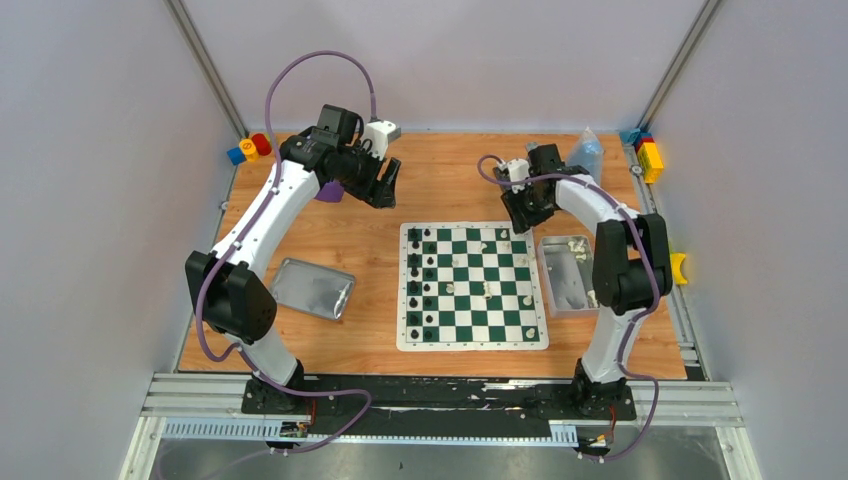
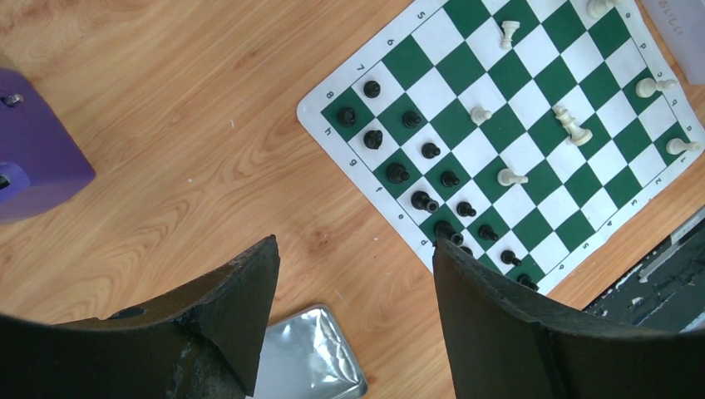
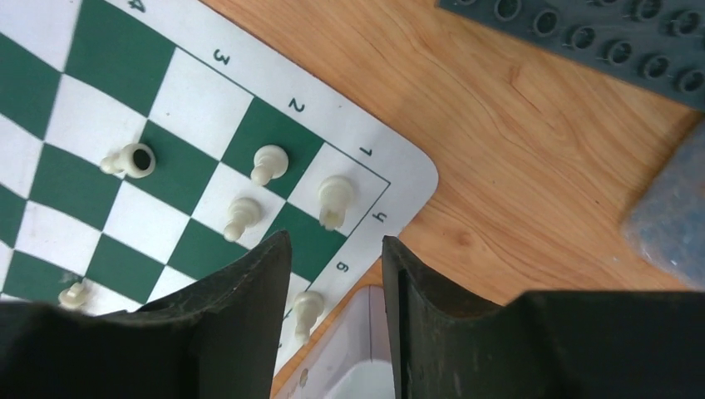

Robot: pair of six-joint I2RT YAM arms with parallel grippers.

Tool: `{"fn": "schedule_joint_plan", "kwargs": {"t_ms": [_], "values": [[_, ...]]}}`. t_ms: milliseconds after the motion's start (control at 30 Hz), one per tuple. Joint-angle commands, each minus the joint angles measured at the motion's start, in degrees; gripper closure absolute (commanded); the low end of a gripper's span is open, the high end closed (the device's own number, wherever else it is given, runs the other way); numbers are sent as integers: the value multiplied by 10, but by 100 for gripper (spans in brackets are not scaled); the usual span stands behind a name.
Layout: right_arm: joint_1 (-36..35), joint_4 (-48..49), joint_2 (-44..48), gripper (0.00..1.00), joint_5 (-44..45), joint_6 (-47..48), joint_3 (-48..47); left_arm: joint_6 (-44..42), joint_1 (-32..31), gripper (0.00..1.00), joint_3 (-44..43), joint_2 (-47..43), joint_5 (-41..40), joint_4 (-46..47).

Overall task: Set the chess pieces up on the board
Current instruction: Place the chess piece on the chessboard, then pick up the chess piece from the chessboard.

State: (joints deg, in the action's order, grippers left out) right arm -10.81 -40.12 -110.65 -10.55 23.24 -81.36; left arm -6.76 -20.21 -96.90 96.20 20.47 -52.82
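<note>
**pawnpusher:** Closest thing in shot is the right fingers [image 3: 274,274]. They're parted a bit with nothing between them, hanging over the far right corner of the board [image 1: 472,343]. The left fingers [image 2: 241,299] are spread wide and empty too, out over bare bench [image 1: 440,180] just off the board's far left corner.

**rookie_rig:** So what's next? The black pieces [image 2: 373,139] look lined up along the board's left edge already.

**pawnpusher:** My guess is the tipped white piece [image 3: 126,160]. From the right fingers it lies in toward the board's middle, near the far edge. It's on its side, long axis slanted across the squares, hollow base end toward the corner. The right arm is clearly nearer.

**rookie_rig:** Enough room?

**pawnpusher:** There are open squares around it, so probably. It's tighter at the corner itself, where three upright white pieces [image 3: 270,162] stand close together. The mat looks flat. More of them sit in the tin [image 1: 562,300] just beside the board's right edge.
</note>
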Motion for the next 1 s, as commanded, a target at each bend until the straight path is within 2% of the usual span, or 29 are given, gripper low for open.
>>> {"fn": "schedule_joint_plan", "kwargs": {"t_ms": [0, 367, 967], "values": [[0, -2, 76, 56, 2, -10, 12, -1, 3, 24, 5, -24, 10, 19], [-1, -34, 137, 72, 3, -14, 82, 2, 3, 24, 11, -31, 15, 23], [-13, -32, 123, 72, 31, -11, 108, 3, 3, 23, 15, -33, 20, 27]]}}
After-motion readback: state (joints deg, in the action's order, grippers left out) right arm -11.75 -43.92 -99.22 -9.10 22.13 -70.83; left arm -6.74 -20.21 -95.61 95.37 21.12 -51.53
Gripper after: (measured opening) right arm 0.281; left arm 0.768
